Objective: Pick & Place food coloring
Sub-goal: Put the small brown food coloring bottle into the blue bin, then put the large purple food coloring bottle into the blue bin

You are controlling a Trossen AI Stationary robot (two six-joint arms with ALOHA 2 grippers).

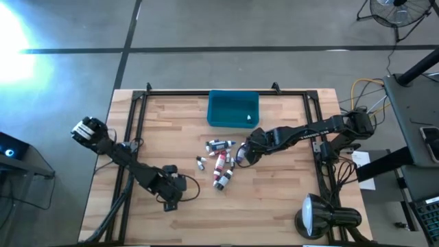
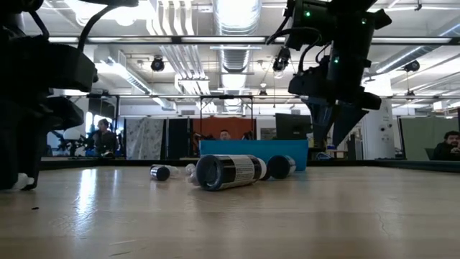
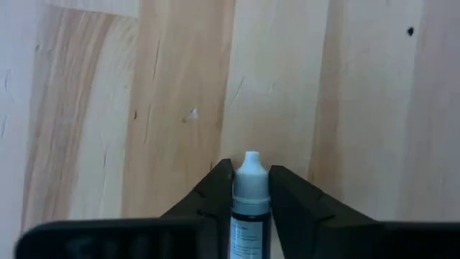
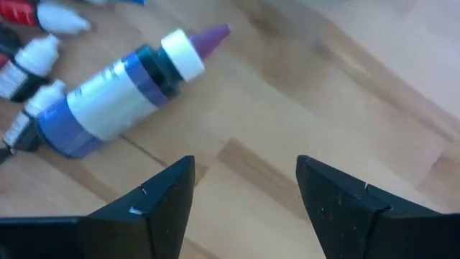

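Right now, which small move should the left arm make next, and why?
Probably carry its load toward the teal bin. The left gripper is shut on a food coloring bottle, and it hangs above bare wood at the table's near left, far from the bin. The right gripper is open beside the pile.

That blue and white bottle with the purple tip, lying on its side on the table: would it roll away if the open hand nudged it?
Probably. The blue and white bottle is round and lies on its side on smooth wood, so a sideways nudge from the right hand would likely roll it. It looks like light plastic, so it should move easily. The small bottles beside it might stop it.
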